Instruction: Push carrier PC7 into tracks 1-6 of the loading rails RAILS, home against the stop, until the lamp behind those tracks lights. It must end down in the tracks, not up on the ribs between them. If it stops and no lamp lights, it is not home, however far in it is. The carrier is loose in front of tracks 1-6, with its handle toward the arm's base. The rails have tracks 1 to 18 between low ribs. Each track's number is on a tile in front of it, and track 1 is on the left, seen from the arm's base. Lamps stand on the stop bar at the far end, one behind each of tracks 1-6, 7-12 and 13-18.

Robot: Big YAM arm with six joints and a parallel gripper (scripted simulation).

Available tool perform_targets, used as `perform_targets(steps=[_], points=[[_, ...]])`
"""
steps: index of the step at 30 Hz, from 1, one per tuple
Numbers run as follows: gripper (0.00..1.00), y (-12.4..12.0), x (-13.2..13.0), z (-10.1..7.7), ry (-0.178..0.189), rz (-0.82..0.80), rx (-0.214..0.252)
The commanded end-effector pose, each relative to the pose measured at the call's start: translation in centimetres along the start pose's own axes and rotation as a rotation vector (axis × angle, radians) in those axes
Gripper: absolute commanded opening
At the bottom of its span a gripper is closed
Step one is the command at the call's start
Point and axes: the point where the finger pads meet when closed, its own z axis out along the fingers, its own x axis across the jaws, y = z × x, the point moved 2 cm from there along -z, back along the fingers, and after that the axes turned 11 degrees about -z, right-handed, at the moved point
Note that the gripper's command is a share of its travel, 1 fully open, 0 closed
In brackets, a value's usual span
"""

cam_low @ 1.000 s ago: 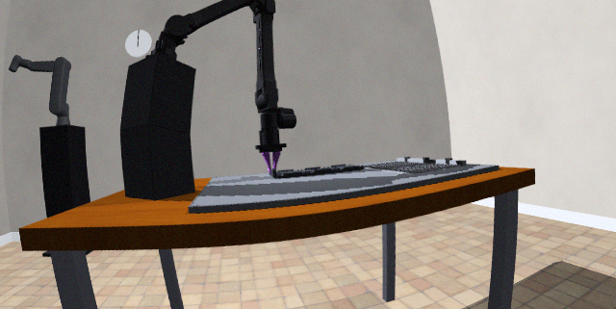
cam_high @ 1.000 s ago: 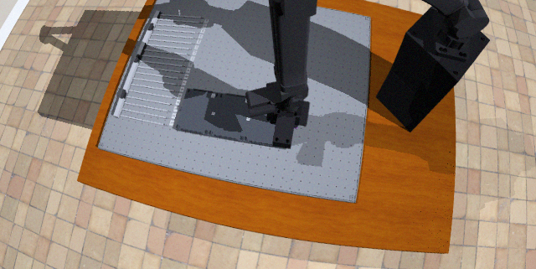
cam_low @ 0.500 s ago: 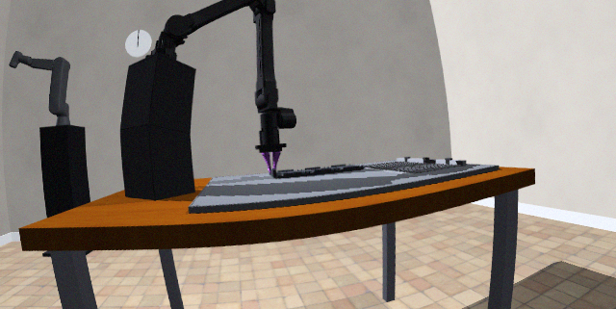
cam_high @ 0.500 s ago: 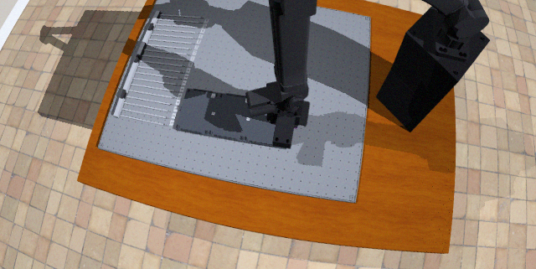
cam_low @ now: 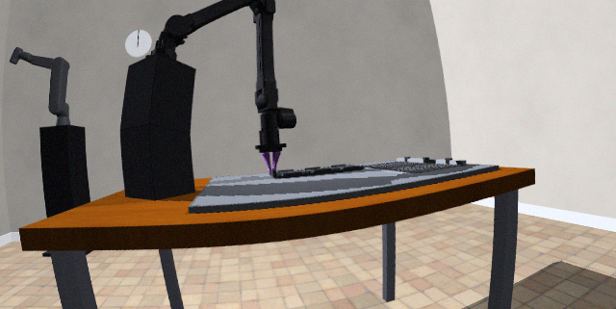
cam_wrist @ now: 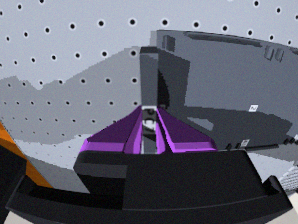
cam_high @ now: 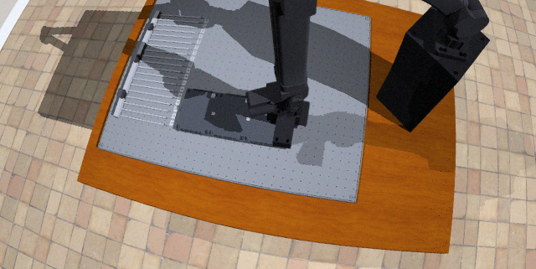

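Jaws of the gripper closed on the handle of carrier PC7; purple fingers stand narrow with a thin upright tab pinched between them, seen best in the wrist view. The arm comes down nearly vertical onto it.

PC7 lies flat on the grey plate of the desk, just in front of the lowest group of tracks on RAILS in the top view. Its leading edge sits at or just beside the row of number tiles; whether it has entered the tracks I cannot tell, shadow covers the joint. No lamp on the stop bar appears lit.

Handling, as judged: a wide, thin, stiff plate, probably light, loose on a smooth surface, so it should slide easily but also yaw about the single grip point. The handle sits at the end toward the arm's base, roughly mid-width, which is the right place to push from.

Risk: an edge riding up on a rib if the carrier enters skewed. Push straight, low, keep it square to the ribs.
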Motion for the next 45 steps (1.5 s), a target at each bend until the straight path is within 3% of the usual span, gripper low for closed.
perform_targets(steps=[1, 27, 45], points=[[0.00, -1.0, 0.2, 0.3, -0.004, 0.037, 0.005], [0.00, -1.0, 0.2, 0.3, -0.004, 0.037, 0.005], [0.00, -1.3, -1.6, 0.2, 0.006, 0.019, 0.008]])
